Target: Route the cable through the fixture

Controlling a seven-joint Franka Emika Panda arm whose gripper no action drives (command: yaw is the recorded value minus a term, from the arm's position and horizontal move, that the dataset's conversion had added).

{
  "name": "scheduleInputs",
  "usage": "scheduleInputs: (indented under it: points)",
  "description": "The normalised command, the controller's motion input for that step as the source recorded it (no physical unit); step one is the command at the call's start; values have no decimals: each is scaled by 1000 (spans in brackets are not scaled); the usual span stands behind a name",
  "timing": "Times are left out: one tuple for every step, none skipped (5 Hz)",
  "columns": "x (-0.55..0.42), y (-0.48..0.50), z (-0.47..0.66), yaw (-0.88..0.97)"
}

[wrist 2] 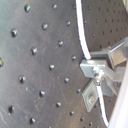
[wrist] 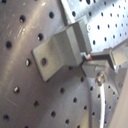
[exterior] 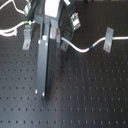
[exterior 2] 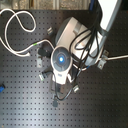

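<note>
The thin white cable with one short blue band point(exterior: 84, 48) is seen lying on the black perforated board point(exterior: 90, 95), strung between small grey metal bracket fixtures point(exterior: 108, 39) toward its far edge in the first exterior view. The robot's gripper point(exterior: 56, 40) is lowered over the cable beside a bracket, though whether its jaws are parted or closed cannot be told. A grey bracket point(wrist 2: 100, 67) with the cable running past it is shown in the second wrist view.

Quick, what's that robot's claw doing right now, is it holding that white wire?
Gripper: closed on the cable, as the second wrist view shows the white line running between the fingers.

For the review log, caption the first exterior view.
Panda arm over a perforated board; white cable with blue band runs toward a metal fixture.
</note>
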Motion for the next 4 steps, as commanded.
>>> scheduleInputs:
  points:
    - [-219,-154,-341,60]
    - [-247,-169,-273,77]
    - [-163,-38,-285,94]
    - [74,-20,-103,57]
